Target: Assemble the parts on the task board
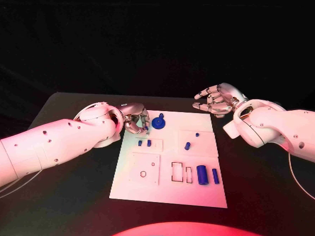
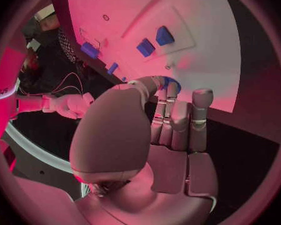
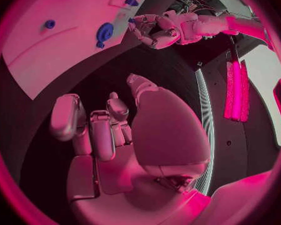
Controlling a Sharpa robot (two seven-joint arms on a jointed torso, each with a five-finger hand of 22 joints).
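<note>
White flat task board [image 1: 173, 189] mid black worktop [image 1: 65, 201]; we judge assembly barely begun. Blue round knobbed part [image 1: 158, 122] at far left corner, left hand [image 1: 135, 118] fingers [image 2: 167, 110] closed on a small blue piece beside it. Blue cylinder [image 1: 202, 175] loose, slots empty. Right hand [image 1: 215, 100] hovers, curled, holding nothing.

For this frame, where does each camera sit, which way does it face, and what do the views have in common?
Head view: from the robot's head, looking down at the task board; both arms enter, left hand beside the round blue part, right hand past the board's far corner.
Left wrist view: behind the left hand, facing the board.
Right wrist view: behind the right hand, facing the board.
Shared: the board and the round blue part.
</note>
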